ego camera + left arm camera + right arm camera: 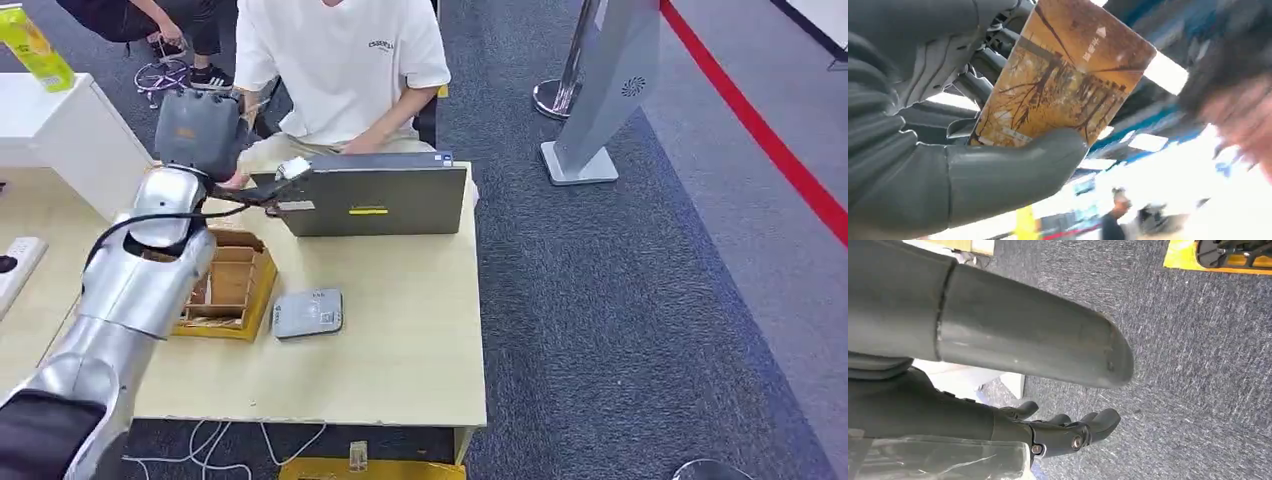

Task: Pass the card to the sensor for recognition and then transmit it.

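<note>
one card (pixel 1063 80), one left hand (pixel 998 170)

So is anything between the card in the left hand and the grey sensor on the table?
Nothing visible. The left hand holds the card up by the laptop; the card reader lies uncovered beside the wooden organizer.

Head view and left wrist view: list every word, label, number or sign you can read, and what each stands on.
Card held in the left hand: white characters and a small arrow mark, too blurred to read.
Person's white T-shirt: small dark chest print, too small to read.
Laptop: yellow lid sticker, unreadable.
Sensor: markings on top, unreadable.
Grey standing sign: round swirl logo, no words.
</note>
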`<state>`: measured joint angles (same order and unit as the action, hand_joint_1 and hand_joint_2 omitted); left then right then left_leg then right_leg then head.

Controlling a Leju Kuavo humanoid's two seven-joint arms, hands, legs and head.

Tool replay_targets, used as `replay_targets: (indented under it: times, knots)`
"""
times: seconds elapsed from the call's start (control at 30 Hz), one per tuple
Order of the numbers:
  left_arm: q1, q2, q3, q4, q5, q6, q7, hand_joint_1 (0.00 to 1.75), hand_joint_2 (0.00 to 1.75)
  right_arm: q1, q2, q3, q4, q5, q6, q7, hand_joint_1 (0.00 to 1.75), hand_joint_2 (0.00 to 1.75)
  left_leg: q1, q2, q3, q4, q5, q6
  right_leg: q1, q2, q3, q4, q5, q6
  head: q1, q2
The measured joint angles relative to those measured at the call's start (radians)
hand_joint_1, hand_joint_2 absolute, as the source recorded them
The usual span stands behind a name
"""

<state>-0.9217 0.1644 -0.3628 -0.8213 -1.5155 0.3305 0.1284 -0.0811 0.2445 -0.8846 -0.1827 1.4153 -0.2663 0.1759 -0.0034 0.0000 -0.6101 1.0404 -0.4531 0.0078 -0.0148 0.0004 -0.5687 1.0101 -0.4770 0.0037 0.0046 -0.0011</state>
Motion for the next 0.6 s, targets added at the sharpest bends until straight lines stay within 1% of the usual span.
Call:
replay_targets:
  times: [0.03, 0.07, 0.13, 0.2, 0.33, 0.57, 0.6]
  knots:
    - [-0.038, 0.005, 0.001, 0.058, -0.015, -0.019, 0.023, 1.75, 1.75, -0.002, 0.0, 0.001, 0.0, 0.0, 0.002, -0.001, 0.0, 0.0, 0.0, 0.0, 0.0, 0.0, 0.001, -0.001, 0.0, 0.001, -0.001, 0.0, 0.001, 0.001, 0.001, 0.0]
    - [-0.07, 0.015, 0.001, 0.105, -0.023, -0.023, 0.032, 1.75, 1.75, -0.003, 0.0, 0.002, 0.0, 0.0, 0.005, -0.001, 0.0, 0.0, 0.0, 0.001, 0.0, 0.0, 0.0, -0.001, 0.0, 0.002, -0.002, 0.0, 0.002, 0.0, -0.002, 0.0]
    - [-0.116, 0.021, 0.001, 0.17, -0.028, -0.024, 0.034, 1.75, 1.75, -0.001, 0.0, 0.004, 0.0, 0.0, 0.008, 0.0, 0.0, 0.0, 0.0, 0.001, -0.001, 0.0, 0.001, -0.001, 0.0, 0.002, -0.002, 0.0, 0.002, 0.0, -0.001, 0.0]
    - [-0.141, 0.028, 0.001, 0.221, -0.029, -0.023, 0.036, 1.75, 1.75, -0.001, 0.0, 0.004, 0.0, 0.0, 0.011, 0.0, 0.0, 0.0, 0.0, 0.0, -0.001, 0.0, 0.001, -0.001, 0.0, 0.001, -0.002, 0.0, 0.002, 0.0, -0.001, 0.0]
    - [-0.164, 0.031, 0.001, 0.276, -0.03, -0.022, 0.039, 1.75, 1.75, -0.002, 0.0, 0.005, 0.0, 0.0, 0.011, 0.0, 0.0, 0.0, 0.0, 0.0, -0.002, 0.0, 0.001, -0.001, 0.0, 0.0, -0.002, 0.0, 0.002, 0.0, -0.001, 0.0]
    - [-0.178, 0.036, 0.002, 0.323, -0.022, -0.039, 0.05, 1.75, 1.75, -0.002, 0.0, 0.005, 0.0, -0.001, 0.011, 0.003, 0.0, 0.0, -0.001, 0.0, -0.002, 0.0, 0.001, -0.001, 0.0, 0.001, -0.002, 0.0, 0.002, 0.001, -0.001, 0.0]
    - [-0.18, 0.038, 0.003, 0.328, -0.019, -0.039, 0.05, 0.0, 1.75, -0.002, 0.0, 0.005, 0.0, -0.001, 0.011, 0.003, 0.0, 0.0, -0.001, 0.0, -0.002, 0.0, 0.001, -0.001, 0.0, 0.001, -0.002, 0.0, 0.002, 0.001, -0.001, 0.0]
